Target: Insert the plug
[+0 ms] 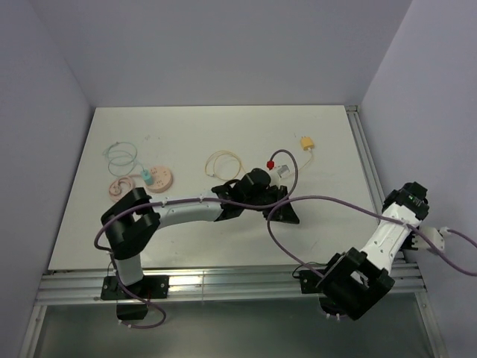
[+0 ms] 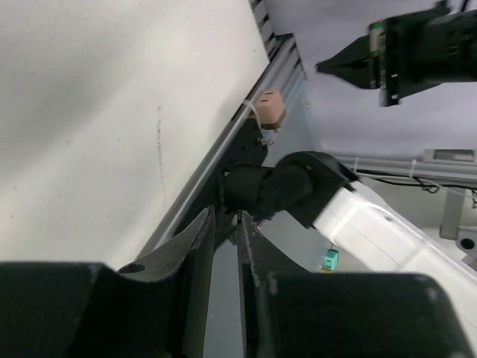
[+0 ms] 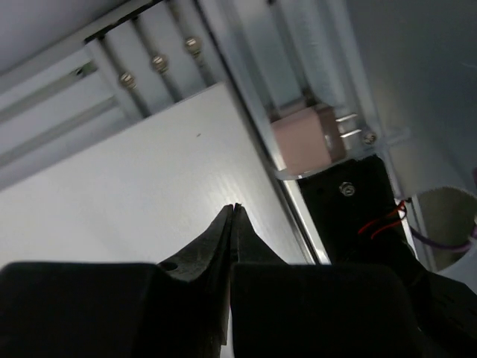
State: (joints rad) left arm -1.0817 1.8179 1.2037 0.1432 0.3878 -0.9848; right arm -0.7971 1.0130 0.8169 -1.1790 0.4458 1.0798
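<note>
Top view: the yellow plug [image 1: 278, 170] lies on the table [image 1: 186, 127], left of its right rail [image 1: 364, 160].

Left wrist: the left gripper [image 2: 226, 218] is all but closed and empty, pointing toward that rail.

Right wrist: the right gripper [image 3: 233, 212] is pinched closed on nothing, just beside the rail.

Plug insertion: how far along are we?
Done: nothing visible. The yellow plug lies loose on the table, ungripped. In hand: nothing. The left tool is all but shut and the right tool shut, both empty, the left mid-table, the right by the pink block at the table's edge. Remaining: grasp, carry, insert.
</note>
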